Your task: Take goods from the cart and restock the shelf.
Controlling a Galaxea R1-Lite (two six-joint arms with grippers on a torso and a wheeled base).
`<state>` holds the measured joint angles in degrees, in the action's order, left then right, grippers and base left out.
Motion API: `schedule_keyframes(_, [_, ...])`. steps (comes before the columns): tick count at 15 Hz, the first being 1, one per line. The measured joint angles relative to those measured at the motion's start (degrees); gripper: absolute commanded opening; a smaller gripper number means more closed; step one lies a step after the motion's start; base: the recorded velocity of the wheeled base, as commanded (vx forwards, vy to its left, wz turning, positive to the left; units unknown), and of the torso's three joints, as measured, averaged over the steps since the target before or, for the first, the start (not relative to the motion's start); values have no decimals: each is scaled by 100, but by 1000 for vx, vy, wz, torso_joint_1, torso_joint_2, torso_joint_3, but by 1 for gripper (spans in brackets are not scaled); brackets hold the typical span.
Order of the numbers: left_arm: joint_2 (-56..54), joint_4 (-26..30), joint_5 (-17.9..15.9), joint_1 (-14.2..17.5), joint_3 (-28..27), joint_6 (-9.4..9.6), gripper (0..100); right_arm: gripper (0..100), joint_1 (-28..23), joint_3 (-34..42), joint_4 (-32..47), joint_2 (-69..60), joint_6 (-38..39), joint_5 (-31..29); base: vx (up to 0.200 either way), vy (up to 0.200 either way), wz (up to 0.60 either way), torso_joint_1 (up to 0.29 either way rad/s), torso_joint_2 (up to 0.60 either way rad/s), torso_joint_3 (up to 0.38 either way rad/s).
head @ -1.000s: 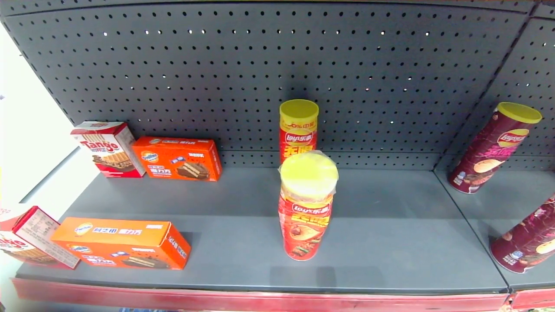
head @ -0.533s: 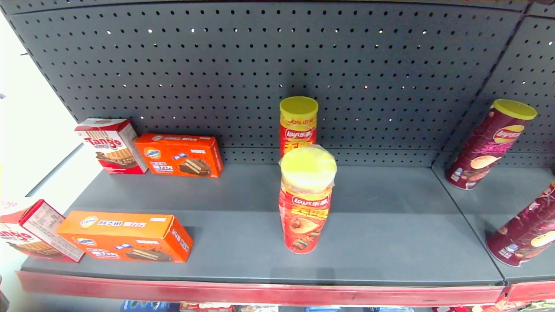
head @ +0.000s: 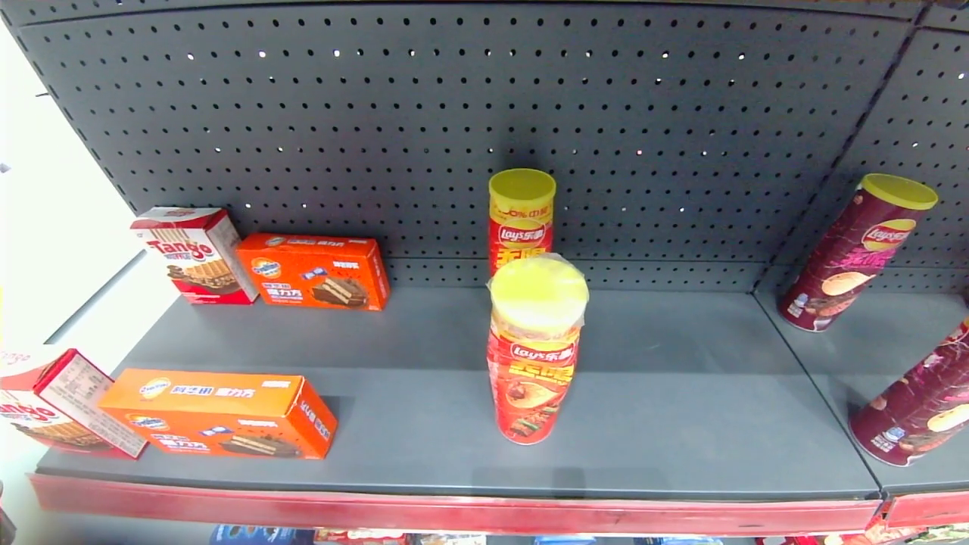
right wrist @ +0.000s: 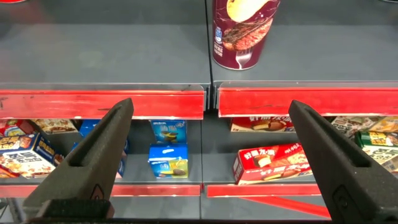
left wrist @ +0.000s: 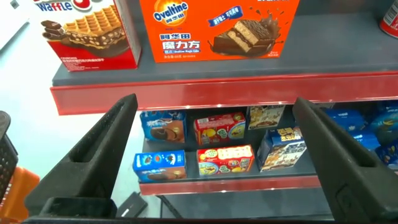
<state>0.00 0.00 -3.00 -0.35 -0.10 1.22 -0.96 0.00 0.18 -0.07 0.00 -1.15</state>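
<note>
Both hands sit released, holding nothing, out in front of the shelf's red lip (head: 454,511): left hand (left wrist: 212,102) facing an orange wafer box (left wrist: 217,28), right hand (right wrist: 210,104) facing a maroon chip can (right wrist: 242,31). On the shelf (head: 681,393), wide grey board flanks the front red chip can (head: 534,356), which stands before the rear red chip can (head: 521,219). Boxes crowd the left end.

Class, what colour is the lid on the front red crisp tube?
Yellow plastic lid, clearest in the head view.

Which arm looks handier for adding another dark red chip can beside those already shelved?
Probably right: the right end effector, open, faces a dark red can; the left end effector faces an orange box.
</note>
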Motion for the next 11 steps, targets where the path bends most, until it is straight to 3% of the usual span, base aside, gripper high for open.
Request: schedule_keyframes(11, [0,0,0,0,0,0,100,100,0,0,-2,0,-21,4,0,0,0,0,0,0])
